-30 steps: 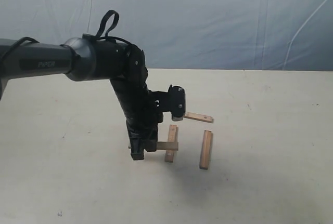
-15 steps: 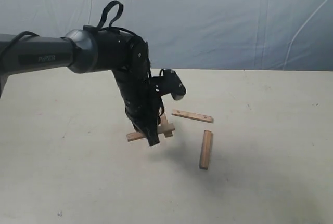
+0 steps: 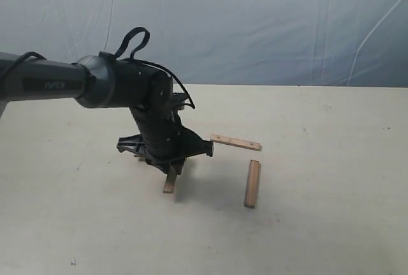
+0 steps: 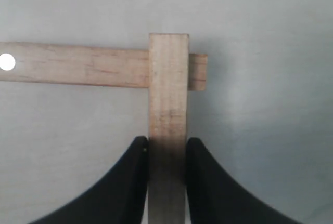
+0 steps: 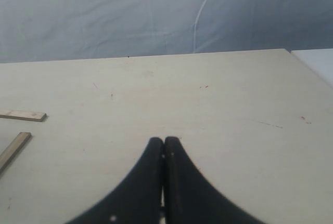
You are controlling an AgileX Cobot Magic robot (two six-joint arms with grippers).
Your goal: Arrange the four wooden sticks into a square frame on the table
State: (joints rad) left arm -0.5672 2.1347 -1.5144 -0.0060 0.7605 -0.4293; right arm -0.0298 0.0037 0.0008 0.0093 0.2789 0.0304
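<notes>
My left gripper (image 4: 167, 141) is shut on a light-brown wooden stick (image 4: 167, 94). The stick's far end lies across the end of a second stick (image 4: 78, 65), which has a pale hole near its other end. In the exterior view the left gripper (image 3: 169, 165) is low over the table (image 3: 319, 224), and one stick (image 3: 169, 183) pokes out beneath it. Two more sticks lie apart to the right: one with small dark holes (image 3: 236, 141) and one plain (image 3: 252, 184). My right gripper (image 5: 164, 142) is shut on nothing, with those two sticks (image 5: 22, 115) (image 5: 13, 148) off to one side of it.
A blue-grey backdrop sheet (image 3: 255, 26) hangs behind the table's far edge. The left arm's dark forearm (image 3: 51, 83) reaches in from the left. The right arm is out of the exterior view.
The left wrist has turned and moved left and down. The held stick and the one it crosses now sit further left than a second ago. The two right-hand sticks have not moved.
</notes>
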